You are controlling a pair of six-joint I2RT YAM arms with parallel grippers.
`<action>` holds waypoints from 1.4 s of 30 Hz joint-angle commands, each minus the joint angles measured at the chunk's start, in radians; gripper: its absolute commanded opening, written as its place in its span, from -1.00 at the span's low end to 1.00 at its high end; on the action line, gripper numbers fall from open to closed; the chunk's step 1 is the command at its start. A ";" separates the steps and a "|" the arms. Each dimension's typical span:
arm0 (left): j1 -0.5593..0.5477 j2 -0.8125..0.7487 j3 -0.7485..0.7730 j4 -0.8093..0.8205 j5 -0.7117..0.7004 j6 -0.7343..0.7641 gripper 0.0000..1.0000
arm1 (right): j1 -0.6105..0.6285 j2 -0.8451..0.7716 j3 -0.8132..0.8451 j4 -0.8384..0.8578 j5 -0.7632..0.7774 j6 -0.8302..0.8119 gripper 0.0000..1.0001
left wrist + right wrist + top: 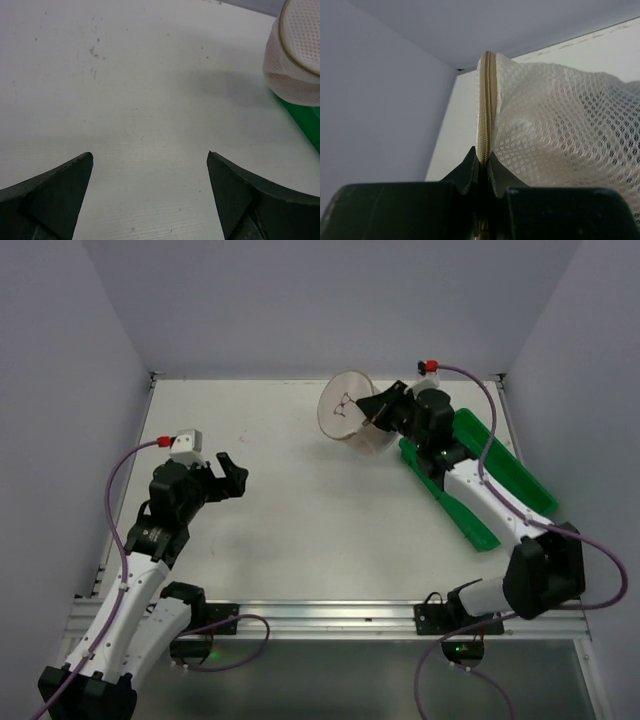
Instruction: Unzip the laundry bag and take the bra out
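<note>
One round cream-white mesh laundry bag (348, 412) hangs tilted in the air a little right of the worktop's middle, close to the back wall. Its face, with the small black bra outline, is turned toward the left side. My right pincer (376, 410) is closed tight on the bag's tan zipper band (487, 100). In the right wrist view both fingers pinch that band between them, and the netting bulges away to the right. The bag's lower rim hangs in the air to the left of the green rectangular plastic tray (520, 478).

Room to the bag's right is tight, since the tray and my right arm fill that side up to the wall. To its left the white worktop (300, 520) lies open right across to my left pincer (233, 472). That pincer hovers well apart from the bag with its jaws spread wide and nothing between them. From the left wrist I see only pale, faintly speckled board ahead, with the bag and a corner of the tray at the right edge.

Plain grey-lilac walls close in three sides. A metal rail runs along the near edge, where both arm bases are bolted.

The bag's mesh is a fine honeycomb weave, soft and puffed, and the tray is hard and glossy.
</note>
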 commanded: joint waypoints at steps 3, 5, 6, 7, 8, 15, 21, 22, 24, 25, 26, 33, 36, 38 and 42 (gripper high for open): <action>0.004 -0.032 0.022 -0.096 0.096 -0.067 1.00 | 0.159 -0.202 -0.271 0.168 0.176 0.173 -1.00; 0.004 -0.059 0.006 -0.096 0.151 -0.094 1.00 | 0.229 -0.258 -0.374 0.209 0.233 0.212 -1.00; 0.004 -0.067 -0.007 -0.098 0.171 -0.103 1.00 | 0.248 -0.271 -0.411 0.227 0.249 0.225 -1.00; 0.004 -0.073 -0.014 -0.101 0.189 -0.124 1.00 | 0.284 -0.280 -0.474 0.239 0.261 0.257 -1.00; 0.004 -0.084 -0.021 -0.104 0.224 -0.135 1.00 | 0.299 -0.294 -0.500 0.250 0.276 0.276 -1.00; 0.002 -0.035 -0.117 -0.041 0.326 -0.219 1.00 | 0.425 -0.286 -0.668 0.241 0.286 0.364 -0.25; -0.097 0.120 -0.096 0.055 0.343 -0.284 1.00 | 0.433 -0.366 -0.593 -0.086 0.279 0.233 0.89; -0.137 0.138 -0.093 0.089 0.315 -0.310 1.00 | 0.431 -0.392 -0.548 -0.193 0.299 0.179 0.97; -0.176 0.160 -0.094 0.127 0.291 -0.348 1.00 | 0.428 -0.415 -0.504 -0.296 0.324 0.108 0.97; -0.193 0.187 -0.093 0.153 0.280 -0.359 1.00 | 0.424 -0.424 -0.470 -0.327 0.332 0.082 0.97; -0.223 0.201 -0.094 0.164 0.262 -0.368 1.00 | 0.419 -0.443 -0.456 -0.374 0.338 0.054 0.97; -0.341 0.306 -0.188 0.371 0.199 -0.512 1.00 | 0.206 -0.371 -0.297 -0.410 0.038 -0.280 0.97; -0.384 0.349 -0.218 0.480 0.166 -0.558 0.98 | 0.183 -0.281 -0.203 -0.427 -0.030 -0.387 0.97; -0.410 0.384 -0.222 0.509 0.142 -0.572 0.94 | 0.177 -0.233 -0.151 -0.427 -0.073 -0.423 0.97; -0.437 0.462 -0.203 0.536 0.104 -0.584 0.83 | 0.166 -0.115 -0.097 -0.427 -0.138 -0.462 0.97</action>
